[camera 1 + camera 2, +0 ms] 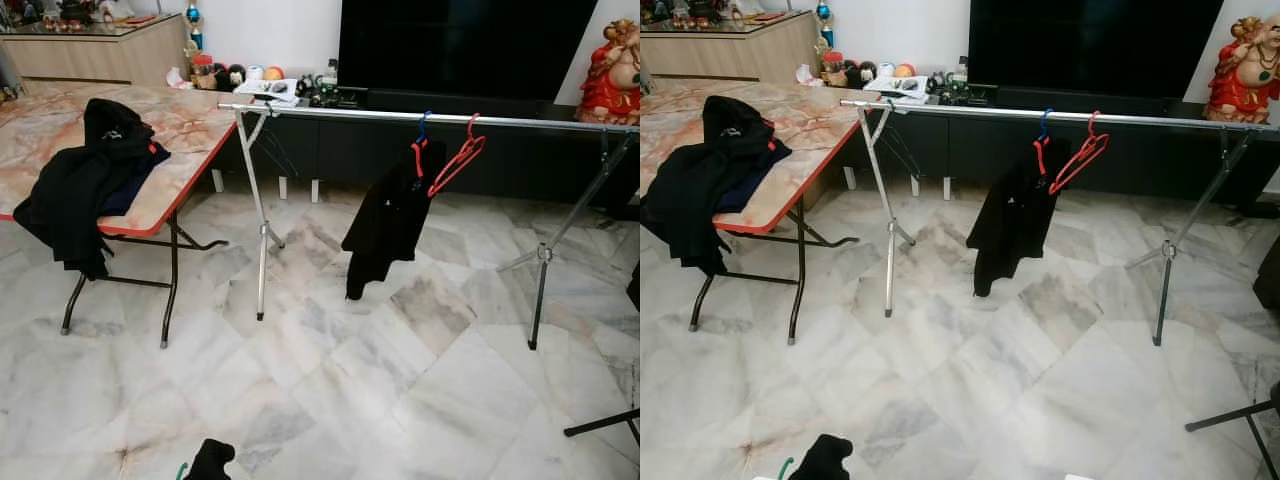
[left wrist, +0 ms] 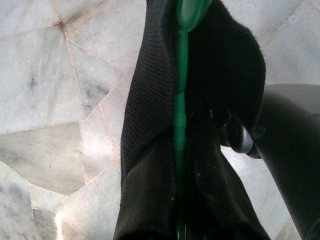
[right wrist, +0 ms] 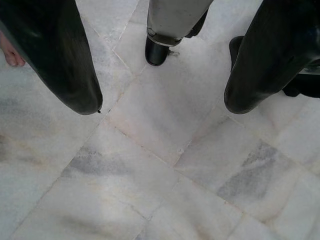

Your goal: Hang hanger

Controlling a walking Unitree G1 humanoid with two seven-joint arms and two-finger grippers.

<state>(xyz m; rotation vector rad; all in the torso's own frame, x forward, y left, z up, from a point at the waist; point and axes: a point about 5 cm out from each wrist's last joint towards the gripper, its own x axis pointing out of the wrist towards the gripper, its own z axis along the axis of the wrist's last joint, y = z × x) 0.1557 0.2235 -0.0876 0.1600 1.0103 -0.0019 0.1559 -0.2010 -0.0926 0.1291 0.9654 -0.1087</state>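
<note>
A silver clothes rail (image 1: 400, 116) on tripod legs crosses the room ahead. On it hang a black garment (image 1: 390, 215) on a hanger and, just to its right, a bare red hanger (image 1: 458, 158). My left gripper (image 2: 190, 165) is low, shut on a green hanger (image 2: 180, 115) draped in black knit cloth (image 2: 150, 125); both fingers show, one on each side of the hanger. That cloth (image 1: 210, 460) peeks in at the bottom edge of the eye views. My right gripper (image 3: 160, 100) hangs open over the marble floor, holding nothing.
A folding table (image 1: 190, 120) at the left carries a heap of dark clothes (image 1: 90, 170). Behind the rail stand a low cabinet, a large TV (image 1: 470, 45) and a red statue (image 1: 612, 70). A black stand leg (image 1: 600, 425) crosses the floor at the right.
</note>
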